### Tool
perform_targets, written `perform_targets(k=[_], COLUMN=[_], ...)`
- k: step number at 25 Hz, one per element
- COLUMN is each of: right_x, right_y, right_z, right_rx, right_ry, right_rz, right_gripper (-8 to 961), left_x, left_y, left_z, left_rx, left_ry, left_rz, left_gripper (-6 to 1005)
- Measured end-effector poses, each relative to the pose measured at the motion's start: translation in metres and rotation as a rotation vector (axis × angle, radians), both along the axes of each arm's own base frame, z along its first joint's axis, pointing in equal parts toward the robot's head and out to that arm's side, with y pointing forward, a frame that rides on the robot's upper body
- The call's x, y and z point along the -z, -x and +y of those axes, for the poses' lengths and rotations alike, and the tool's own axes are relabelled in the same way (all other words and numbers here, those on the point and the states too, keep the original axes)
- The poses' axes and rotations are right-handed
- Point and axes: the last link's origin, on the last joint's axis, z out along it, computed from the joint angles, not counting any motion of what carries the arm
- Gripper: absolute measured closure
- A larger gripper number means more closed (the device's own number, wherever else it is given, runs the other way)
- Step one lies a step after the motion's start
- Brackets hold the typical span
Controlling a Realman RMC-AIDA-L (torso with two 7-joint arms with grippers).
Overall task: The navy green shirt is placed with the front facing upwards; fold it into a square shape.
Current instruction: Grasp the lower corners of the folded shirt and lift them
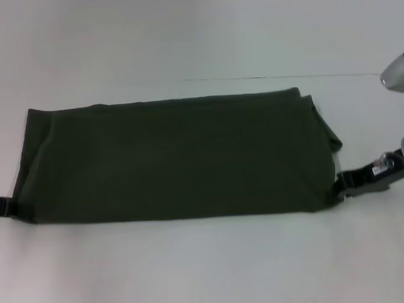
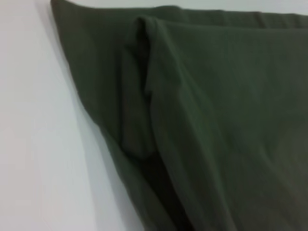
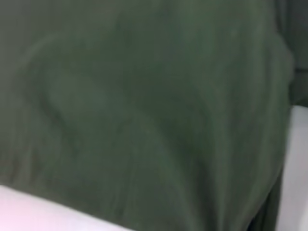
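the navy green shirt (image 1: 177, 158) lies folded into a long, plain band across the white table (image 1: 202, 265), stretching from the robot's left side almost to its right, with no lettering showing on its upper face. the right gripper (image 1: 344, 182) sits low at the shirt's right end, touching the near corner of the cloth, while only a dark sliver of the left gripper (image 1: 5, 207) shows at the shirt's near left corner; whether either gripper's fingers are apart or together cannot be told. the left wrist view shows doubled layers of fabric at the edge.
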Motion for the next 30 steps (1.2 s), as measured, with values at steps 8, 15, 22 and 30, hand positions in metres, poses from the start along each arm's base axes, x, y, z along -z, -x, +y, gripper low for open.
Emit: perform_targets(k=[8, 15, 22, 30], right_x=[0.009, 0.013, 0.013, 0.011], right_y=[-0.001, -0.006, -0.009, -0.002], right_z=[-0.037, -0.07, -0.075, -0.076], right_rx=[-0.03, -0.034, -0.039, -0.053], right_ry=[0.227, 0.357, 0.374, 0.404], right_rz=[0.055, 0.096, 0.101, 0.125], right_gripper=[916, 896, 876, 854], left_x=[-0.006, -0.01, -0.007, -0.009], left_y=[0.0, -0.001, 0.0, 0.004], left_z=[-0.026, -0.051, -0.071, -0.07], left_rx=[-0.06, -0.096, -0.115, -0.128], left_ry=[0.176, 0.275, 0.339, 0.295], left_rz=[0.015, -0.042, -0.094, -0.097], left_gripper=[962, 963, 962, 958])
